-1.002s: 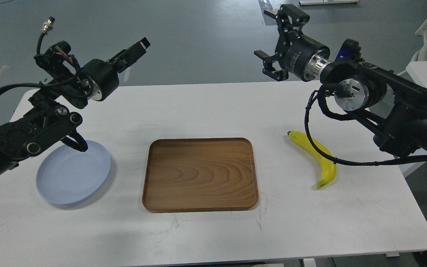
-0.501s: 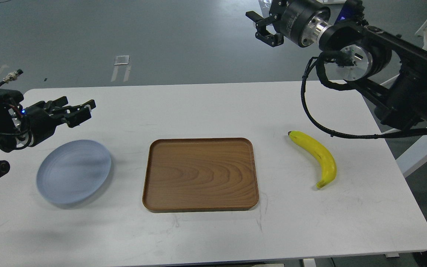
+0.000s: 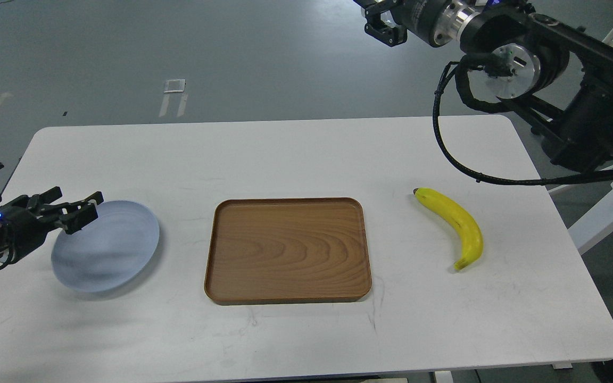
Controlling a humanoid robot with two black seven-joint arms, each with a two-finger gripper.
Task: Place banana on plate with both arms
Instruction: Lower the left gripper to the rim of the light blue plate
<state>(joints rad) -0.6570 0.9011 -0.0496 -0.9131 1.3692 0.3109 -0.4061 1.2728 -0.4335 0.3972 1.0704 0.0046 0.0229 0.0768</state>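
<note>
Banana (image 3: 454,225) on table (image 3: 306,149) right of wooden tray (image 3: 287,250), plate (image 3: 105,245) at left, left gripper (image 3: 75,210) over plate's left rim w/ fingers parted, empty, right gripper (image 3: 383,18) raised at top edge just right of centre, partly cropped, jaw state can't tell.

A white rectangular worktop with rounded corners (image 3: 296,154) fills most of the view, its surface faintly scuffed near the front edge. Beyond its far edge lies a smooth grey floor (image 3: 232,48) carrying pale tape marks (image 3: 174,96). White furniture (image 3: 604,213) stands past the right edge.
</note>
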